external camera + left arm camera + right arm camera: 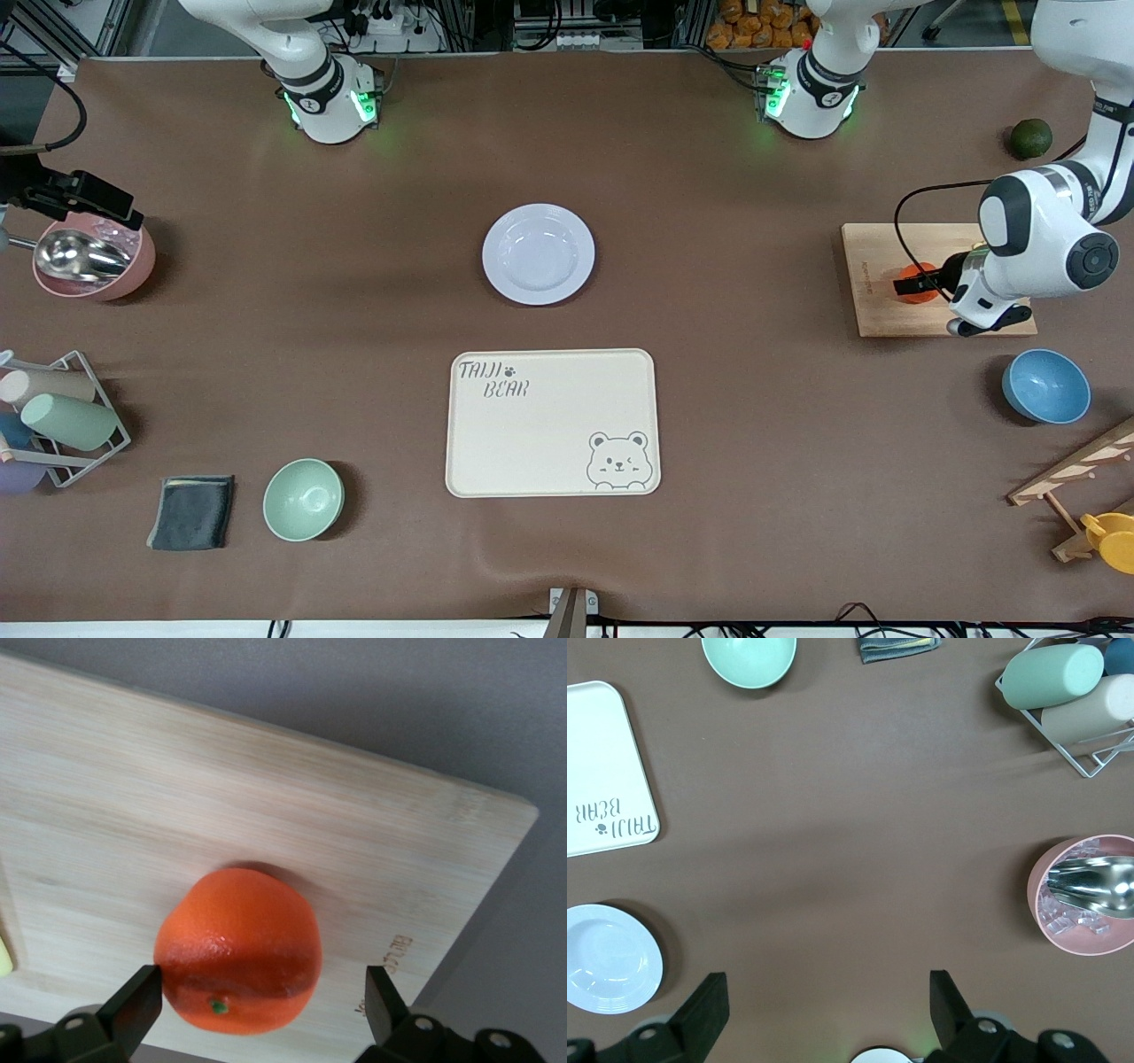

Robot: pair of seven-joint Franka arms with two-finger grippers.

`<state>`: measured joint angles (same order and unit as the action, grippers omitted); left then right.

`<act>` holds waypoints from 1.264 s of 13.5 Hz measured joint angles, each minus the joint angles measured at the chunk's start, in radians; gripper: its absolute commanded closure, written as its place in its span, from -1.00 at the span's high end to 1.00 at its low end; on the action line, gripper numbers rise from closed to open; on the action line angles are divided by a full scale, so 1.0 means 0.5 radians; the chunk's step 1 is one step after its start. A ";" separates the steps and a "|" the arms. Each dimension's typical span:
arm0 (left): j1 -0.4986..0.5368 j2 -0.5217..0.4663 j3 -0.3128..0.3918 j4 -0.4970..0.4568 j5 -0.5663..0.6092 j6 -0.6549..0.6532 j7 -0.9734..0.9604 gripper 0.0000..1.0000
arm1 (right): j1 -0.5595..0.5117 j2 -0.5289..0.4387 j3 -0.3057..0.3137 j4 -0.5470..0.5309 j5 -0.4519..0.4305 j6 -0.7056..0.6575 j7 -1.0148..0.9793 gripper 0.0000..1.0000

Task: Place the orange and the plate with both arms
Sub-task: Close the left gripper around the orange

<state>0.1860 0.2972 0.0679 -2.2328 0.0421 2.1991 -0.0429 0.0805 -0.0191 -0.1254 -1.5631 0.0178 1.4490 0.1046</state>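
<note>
The orange [918, 270] lies on a wooden cutting board [877, 266] toward the left arm's end of the table. My left gripper [921, 285] is low over the board, open, with one finger on each side of the orange. In the left wrist view the orange [237, 948] sits between the fingertips [142, 992], one close to its skin, the other apart from it. The plate [580, 257] lies empty at mid-table. My right gripper [826, 979] is open and empty, high over the table near its own base, at the left edge of the front view. The plate [647, 948] shows below it.
A cream bear-printed tray [549, 425] lies nearer the front camera than the plate. A pale green bowl [303, 499], grey cloth [192, 511], cup rack [62, 416] and pink bowl with scoop [93, 257] stand toward the right arm's end. A blue bowl [1045, 385] and a dark green fruit [1031, 138] flank the board.
</note>
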 measured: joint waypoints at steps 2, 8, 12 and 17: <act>0.002 0.001 0.002 0.003 0.000 0.004 0.000 1.00 | 0.000 0.000 0.000 0.000 0.000 0.000 0.000 1.00; 0.008 0.029 0.011 0.006 0.002 0.034 0.002 1.00 | 0.000 0.000 0.000 0.000 0.000 0.000 0.000 1.00; 0.014 0.070 0.012 0.013 0.002 0.067 0.003 1.00 | 0.000 0.000 0.000 0.000 0.000 0.000 0.000 1.00; 0.017 0.094 0.012 0.014 0.002 0.072 0.003 0.90 | 0.000 0.000 0.000 0.000 0.000 0.000 0.000 1.00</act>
<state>0.1944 0.3442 0.0740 -2.2257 0.0430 2.2352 -0.0416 0.0805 -0.0191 -0.1254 -1.5631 0.0178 1.4490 0.1046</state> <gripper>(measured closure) 0.000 0.000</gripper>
